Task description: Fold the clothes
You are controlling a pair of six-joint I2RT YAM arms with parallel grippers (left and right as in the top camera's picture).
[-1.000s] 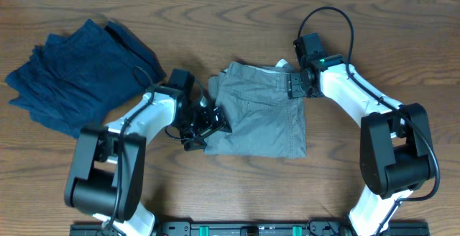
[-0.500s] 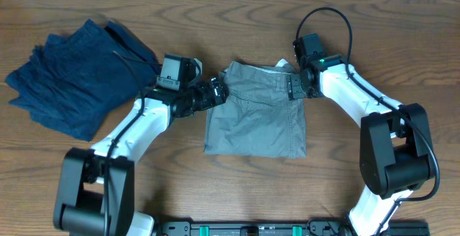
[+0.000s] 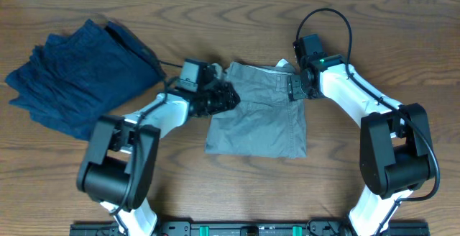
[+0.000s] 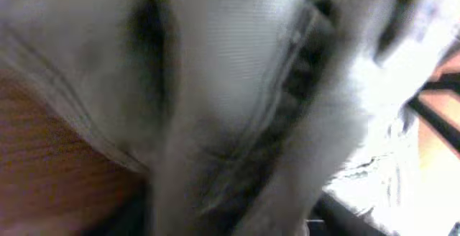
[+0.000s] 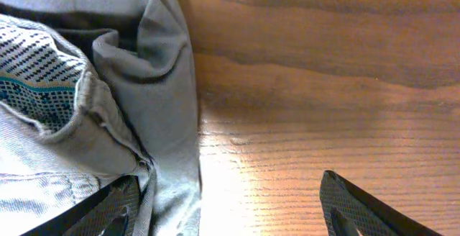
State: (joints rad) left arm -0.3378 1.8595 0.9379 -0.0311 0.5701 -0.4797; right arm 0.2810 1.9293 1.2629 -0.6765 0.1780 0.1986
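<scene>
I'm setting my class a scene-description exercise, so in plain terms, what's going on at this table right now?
Two robot arms are working on a pair of light grey pants lying in a rough rectangle on the wooden table. The left gripper is at the pants' upper left edge. Its camera shows only blurred fabric, so its grip is unclear. The right gripper is open at the upper right edge. A dark navy garment lies apart on the left.

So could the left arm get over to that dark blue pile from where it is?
Probably yes. Only bare table lies between the left gripper, at the grey pants' edge, and the navy-blue garment.
</scene>
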